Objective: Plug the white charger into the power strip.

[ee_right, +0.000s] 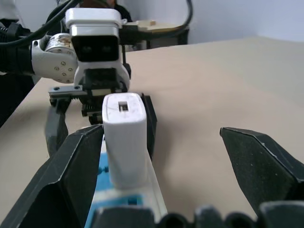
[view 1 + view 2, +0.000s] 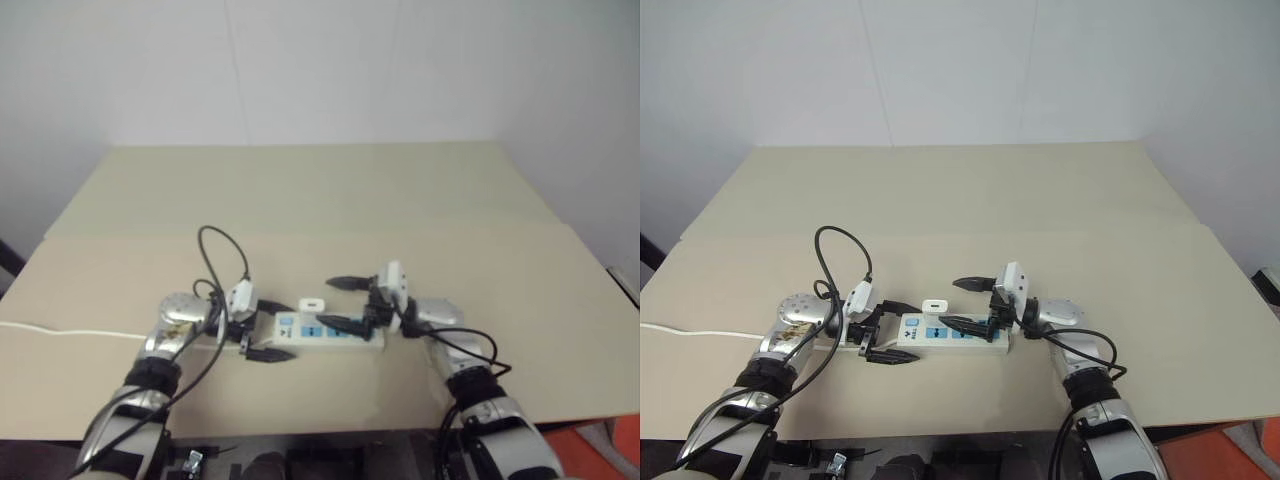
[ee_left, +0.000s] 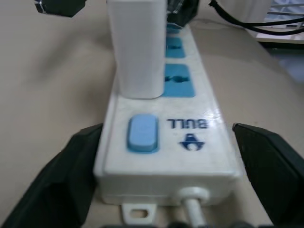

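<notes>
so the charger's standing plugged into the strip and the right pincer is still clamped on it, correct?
Not quite. The white charger does stand plugged into the power strip, but the right pincer is not clamped on it. The right wrist view shows its fingers spread wide, with open space to the right of the charger.

The long white power strip [image 3: 190, 156] under my fingers looks like smooth, slightly glossy plastic, with a satin blue switch [image 3: 142, 133]. The small white cube charger [image 3: 137, 47] looks smooth and semi-matt. My black fingers [image 1: 263, 164] look like matt plastic. The beige tabletop [image 2: 300, 190] looks matt and flat, like board.
</notes>
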You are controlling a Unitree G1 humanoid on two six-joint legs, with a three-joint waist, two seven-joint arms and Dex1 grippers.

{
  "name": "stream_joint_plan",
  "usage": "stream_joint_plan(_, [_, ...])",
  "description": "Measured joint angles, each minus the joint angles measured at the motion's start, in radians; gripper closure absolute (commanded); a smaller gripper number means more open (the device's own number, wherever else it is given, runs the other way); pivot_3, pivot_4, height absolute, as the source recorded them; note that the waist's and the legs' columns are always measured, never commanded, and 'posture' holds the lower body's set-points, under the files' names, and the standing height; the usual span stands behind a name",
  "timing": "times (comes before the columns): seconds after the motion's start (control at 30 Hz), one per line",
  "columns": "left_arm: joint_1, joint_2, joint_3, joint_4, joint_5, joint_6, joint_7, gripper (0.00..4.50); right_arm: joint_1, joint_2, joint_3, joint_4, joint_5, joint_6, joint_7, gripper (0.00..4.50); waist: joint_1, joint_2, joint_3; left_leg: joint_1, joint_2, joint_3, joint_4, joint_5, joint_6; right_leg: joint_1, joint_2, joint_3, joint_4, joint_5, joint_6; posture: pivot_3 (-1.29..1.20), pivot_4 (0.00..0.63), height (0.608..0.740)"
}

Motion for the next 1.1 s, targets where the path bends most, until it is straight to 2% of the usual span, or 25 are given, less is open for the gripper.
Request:
stream_joint_plan(0.13, [0.076,0.062,0.036,-0.13,-0.043,0.024,0.006,0.04,0.082,-0.09,-0.02,-0.137,0.042,0.076,0.034,0.0,-0.002,0.001,0.001,-0.001,0.001,0.001,-0.002,0.0,0.0,-0.002,0.0,0.001,0.0,0.0,0.0,0.0,0.15,0.74])
stream_joint_plan(0.3, [0.191,0.208,0.102,-0.301,-0.095,0.079,0.003,0.04,0.167,-0.248,-0.086,-0.34,0.098,0.181,0.045,0.0,-0.004,0.004,0.003,-0.001,0.001,0.002,-0.002,-0.001,0.0,-0.003,0.0,0.002,-0.001,0.0,0.0,0.0,0.15,0.74])
stream_joint_plan(0.4, [0.27,0.31,0.163,-0.343,-0.114,0.095,0.003,0.04,0.239,-0.395,-0.159,-0.438,0.118,0.251,0.058,0.0,0.001,0.005,0.005,0.0,0.002,0.002,-0.002,-0.001,0.001,-0.002,0.0,0.001,-0.002,0.0,0.0,0.0,0.15,0.74])
stream_joint_plan(0.53, [0.32,0.376,0.238,-0.346,-0.124,0.095,0.017,0.04,0.32,-0.516,-0.244,-0.502,0.147,0.278,0.093,0.0,0.006,0.005,0.006,0.0,0.002,0.003,-0.002,-0.001,0.002,0.0,0.0,0.0,-0.003,-0.001,0.0,0.0,0.15,0.74])
stream_joint_plan(0.63, [0.339,0.384,0.258,-0.346,-0.129,0.093,0.026,0.04,0.366,-0.555,-0.281,-0.525,0.154,0.278,0.113,0.0,0.005,0.005,0.007,0.0,0.002,0.003,-0.002,-0.001,0.002,0.0,0.0,0.001,-0.003,-0.001,0.0,0.0,0.15,0.74])
stream_joint_plan(1.1, [0.338,0.385,0.259,-0.354,-0.138,0.095,0.062,0.04,0.449,-0.571,-0.367,-0.604,0.186,0.278,0.073,0.0,0.005,0.004,0.007,0.0,0.003,0.004,-0.003,-0.002,0.002,0.0,0.0,0.001,-0.003,-0.001,0.0,0.0,0.15,0.74])
